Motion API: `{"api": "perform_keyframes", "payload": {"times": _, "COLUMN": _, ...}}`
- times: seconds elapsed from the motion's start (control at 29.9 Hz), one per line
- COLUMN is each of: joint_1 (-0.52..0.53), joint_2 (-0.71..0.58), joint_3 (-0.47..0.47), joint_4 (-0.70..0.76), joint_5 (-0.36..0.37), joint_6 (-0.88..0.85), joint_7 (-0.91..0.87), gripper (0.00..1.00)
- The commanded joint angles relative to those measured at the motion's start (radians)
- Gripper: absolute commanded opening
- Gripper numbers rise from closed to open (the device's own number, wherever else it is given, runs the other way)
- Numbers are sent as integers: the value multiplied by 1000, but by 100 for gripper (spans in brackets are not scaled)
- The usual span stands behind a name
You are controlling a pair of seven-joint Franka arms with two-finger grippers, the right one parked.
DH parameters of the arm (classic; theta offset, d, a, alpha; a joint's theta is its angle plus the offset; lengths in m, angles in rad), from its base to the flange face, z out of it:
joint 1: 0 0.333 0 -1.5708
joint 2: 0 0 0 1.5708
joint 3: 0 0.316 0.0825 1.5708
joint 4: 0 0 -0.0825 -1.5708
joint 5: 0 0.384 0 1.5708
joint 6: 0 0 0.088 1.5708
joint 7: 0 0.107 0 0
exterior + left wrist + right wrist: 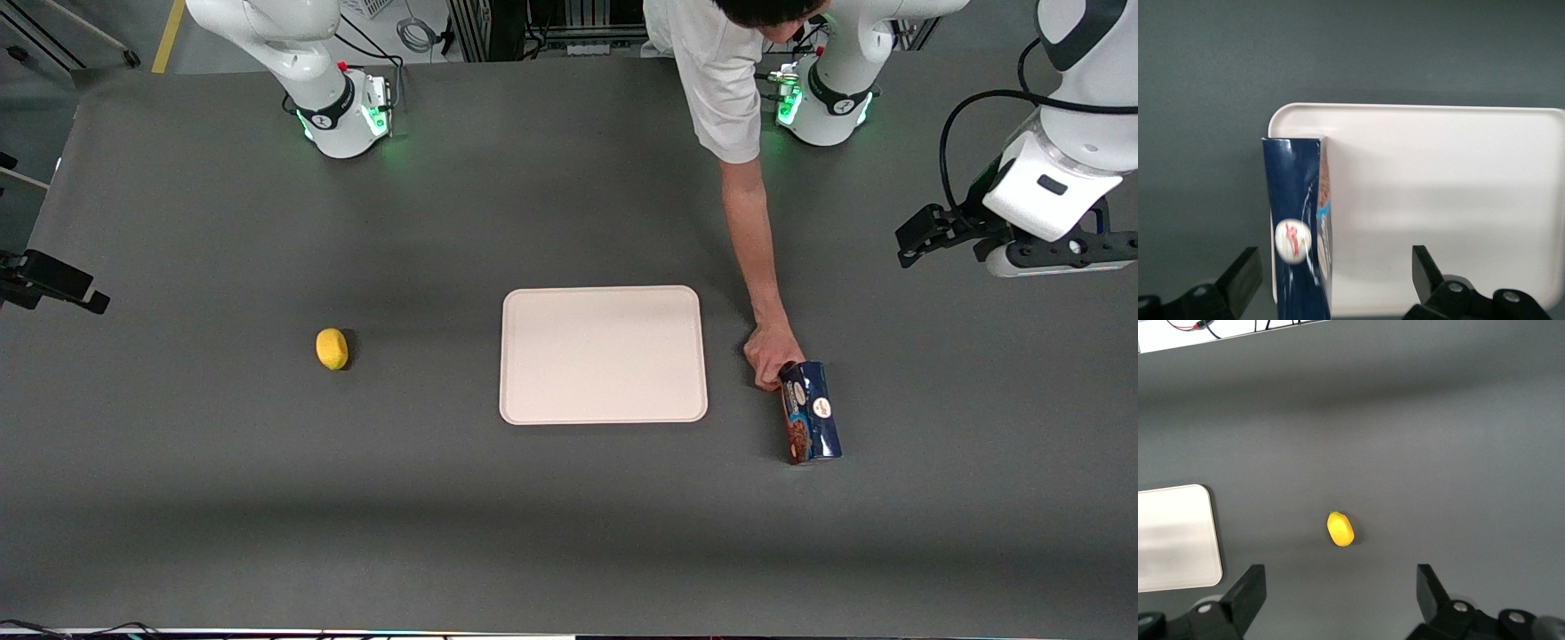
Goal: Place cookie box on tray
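Note:
The cookie box is a dark blue carton lying on the table beside the tray, toward the working arm's end. A person's hand grips the box's end that is farther from the front camera. The pale pinkish-white tray carries nothing. My left gripper hangs well above the table, toward the working arm's end and apart from the box. The left wrist view has the gripper open, with the box far below it and the tray beside the box.
A small yellow lemon-like object lies on the table toward the parked arm's end, apart from the tray. The person's forearm reaches over the table from between the arm bases down to the box.

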Motion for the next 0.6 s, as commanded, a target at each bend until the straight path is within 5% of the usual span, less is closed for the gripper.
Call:
{"api": "perform_keyframes", "payload": {"times": 0.0, "joint_1": -16, "joint_2": -11, "joint_3": 11, "joint_4": 6, "joint_5": 16, "joint_6": -21, "joint_7": 13, "gripper": 100}}
{"api": "perform_keyframes", "payload": {"times": 0.57, "joint_1": -18, "joint_2": -2, "joint_3": 11, "joint_4": 9, "joint_5": 18, "joint_6": -30, "joint_7": 13, "gripper": 100}}
